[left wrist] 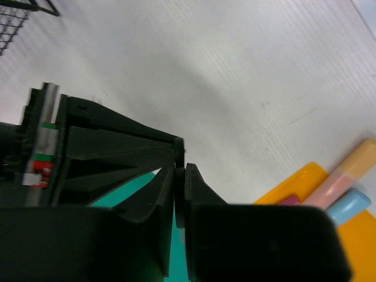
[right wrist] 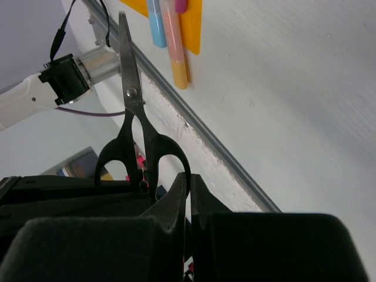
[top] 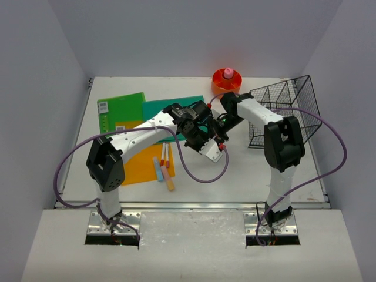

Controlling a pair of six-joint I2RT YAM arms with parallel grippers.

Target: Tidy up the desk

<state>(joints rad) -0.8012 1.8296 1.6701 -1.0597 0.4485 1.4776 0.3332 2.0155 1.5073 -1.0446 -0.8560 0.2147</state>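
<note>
Desk (left wrist: 235, 70) beneath left pincer (left wrist: 183, 157)

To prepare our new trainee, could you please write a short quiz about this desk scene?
1. True or false: the right gripper is shut on the scissors.
2. On which part of the desk does the wire basket stand: A left side, B right side, C near edge?
3. Fill in: the markers lie partly on an ______ folder.
Key: 1 true; 2 B; 3 orange.
</note>
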